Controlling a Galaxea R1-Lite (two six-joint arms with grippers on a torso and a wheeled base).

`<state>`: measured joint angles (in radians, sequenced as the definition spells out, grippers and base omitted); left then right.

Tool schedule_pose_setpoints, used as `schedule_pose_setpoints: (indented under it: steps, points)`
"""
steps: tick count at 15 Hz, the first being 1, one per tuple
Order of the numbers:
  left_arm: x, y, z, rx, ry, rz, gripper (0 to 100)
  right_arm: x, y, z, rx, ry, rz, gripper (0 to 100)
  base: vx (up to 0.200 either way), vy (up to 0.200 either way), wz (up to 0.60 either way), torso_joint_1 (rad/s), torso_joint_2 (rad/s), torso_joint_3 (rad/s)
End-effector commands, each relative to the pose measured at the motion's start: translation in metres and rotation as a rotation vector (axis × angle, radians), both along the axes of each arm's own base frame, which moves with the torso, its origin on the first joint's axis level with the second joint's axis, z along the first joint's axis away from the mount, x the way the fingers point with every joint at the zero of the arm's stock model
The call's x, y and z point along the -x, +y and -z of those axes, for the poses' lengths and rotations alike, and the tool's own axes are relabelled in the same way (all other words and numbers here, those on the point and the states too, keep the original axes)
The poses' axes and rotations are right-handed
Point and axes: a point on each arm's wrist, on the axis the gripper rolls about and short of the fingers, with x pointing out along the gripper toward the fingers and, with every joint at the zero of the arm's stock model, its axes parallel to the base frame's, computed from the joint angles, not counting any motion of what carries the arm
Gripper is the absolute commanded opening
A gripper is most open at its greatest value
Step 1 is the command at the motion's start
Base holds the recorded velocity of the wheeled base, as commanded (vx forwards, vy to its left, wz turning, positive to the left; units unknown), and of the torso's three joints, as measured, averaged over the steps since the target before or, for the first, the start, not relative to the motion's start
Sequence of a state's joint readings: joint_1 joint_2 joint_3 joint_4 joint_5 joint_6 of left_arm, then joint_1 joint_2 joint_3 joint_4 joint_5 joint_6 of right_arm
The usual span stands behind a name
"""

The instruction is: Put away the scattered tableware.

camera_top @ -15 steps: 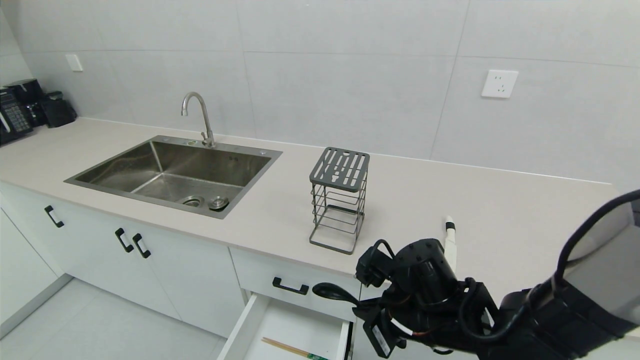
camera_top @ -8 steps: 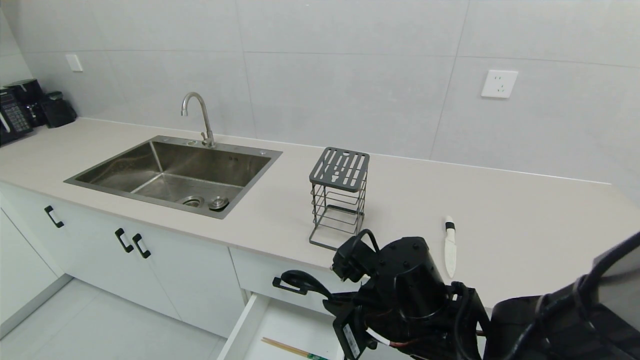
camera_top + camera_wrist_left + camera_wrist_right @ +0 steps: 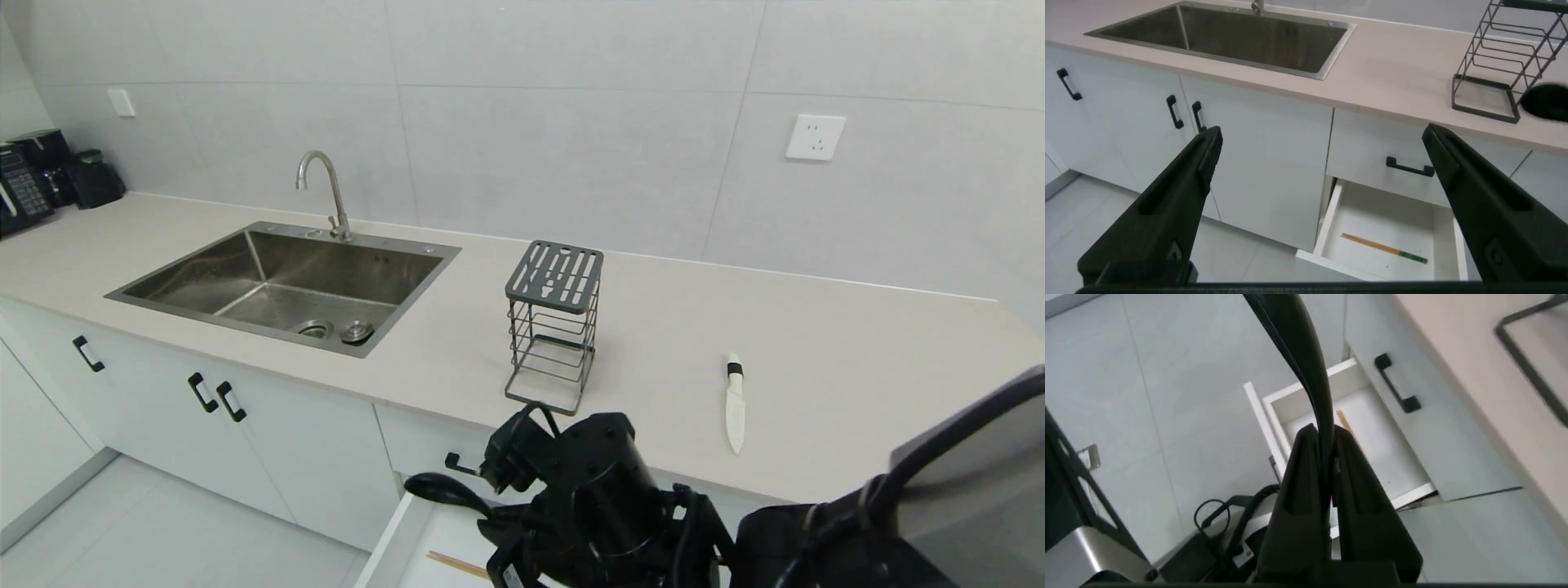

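While the handle of a black spoon (image 3: 1294, 351) is being clamped between its two fingers, the right gripper (image 3: 1324, 433) is being held low in front of the counter edge, with the spoon's bowl being carried out ahead of the fingertips. From the head view the bowl is being lined up with the left wall of an open drawer (image 3: 390, 541) (how high above the drawer it sits cannot be told).

The drawer is being left pulled out beneath a shut drawer front with a black handle (image 3: 1409, 169). Wooden chopsticks (image 3: 1384, 247) are being stored flat on its floor.

The left gripper (image 3: 1320, 135) is being held out before the lower cabinets, well apart from the drawer. Its fingers are being spread wide, and nothing is being gripped between them.

Up on the countertop (image 3: 816, 343), a white knife with a black band (image 3: 735, 404) is being left lying flat near the front edge. A dark wire rack with a slotted top (image 3: 555, 327) is being stood upright to its left, with a gap between the two. Farther left, a steel sink (image 3: 277, 282) with a curved faucet (image 3: 325, 189) is being shown set into the counter.
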<state>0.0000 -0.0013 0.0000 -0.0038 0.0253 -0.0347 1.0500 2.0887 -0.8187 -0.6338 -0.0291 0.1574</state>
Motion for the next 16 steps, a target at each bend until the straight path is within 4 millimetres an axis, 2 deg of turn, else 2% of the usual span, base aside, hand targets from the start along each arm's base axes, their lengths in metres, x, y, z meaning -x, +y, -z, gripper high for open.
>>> schedule_pose_setpoints:
  steps: [1, 2, 4, 6, 11, 16]
  points:
    - [0.0, 0.0, 0.0, 0.001, 0.0, 0.001, 100, 0.004, 0.024, 0.027, 0.06, 0.042, -0.074, 0, 0.0, 0.0, 0.0, 0.0, 0.0, 0.0]
    - [0.0, 0.0, 0.0, 0.001, 0.0, -0.001, 100, 0.002, 0.03, 0.03, 0.071, 0.038, -0.086, 0, 0.0, 0.0, 0.0, 0.0, 0.0, 0.0]
    - [0.0, 0.0, 0.0, 0.001, 0.0, -0.001, 100, -0.01, 0.053, 0.033, 0.095, 0.009, -0.122, 0, 0.0, 0.0, 0.0, 0.0, 0.0, 0.0]
    - [0.0, 0.0, 0.0, 0.001, 0.0, -0.001, 100, -0.018, 0.063, 0.031, 0.077, -0.005, -0.12, 0, 0.0, 0.0, 0.0, 0.0, 0.0, 0.0]
    - [0.0, 0.0, 0.0, 0.001, 0.0, -0.001, 100, -0.026, 0.068, 0.036, 0.071, -0.011, -0.109, 0, 0.0, 0.0, 0.0, -0.003, 0.01, 0.014]
    - [0.0, 0.0, 0.0, 0.001, 0.0, -0.001, 100, -0.033, 0.071, 0.041, 0.069, -0.013, -0.097, 0, 0.0, 0.0, 0.0, -0.11, 0.23, 0.106]
